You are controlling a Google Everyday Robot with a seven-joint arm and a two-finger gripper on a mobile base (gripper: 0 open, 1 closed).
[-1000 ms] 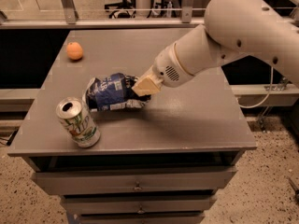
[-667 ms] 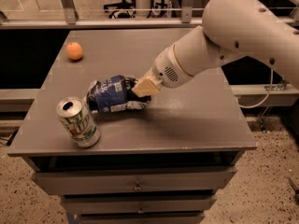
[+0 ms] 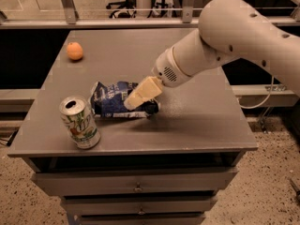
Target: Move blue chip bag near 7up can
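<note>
Gripper (image 3: 140,95) has sunk slightly onto the blue chip bag (image 3: 110,103), its hold released, while the bag stays just beside the 7up can (image 3: 79,123), so placement looks nearly done.

A: What sort of place is this?

B: An office or robot lab, I'd say. A grey cabinet (image 3: 197,121) with drawers (image 3: 136,182) serves as the worktop, the floor (image 3: 265,193) is hard and speckled, and wheeled chair bases (image 3: 117,4) stand behind a rail (image 3: 93,23) at the back.

A: Anything else?

B: A white robot arm (image 3: 234,36) reaches over the top, its gripper (image 3: 136,97) low at the blue chip bag (image 3: 108,103). A cable (image 3: 265,97) hangs at the right.
</note>
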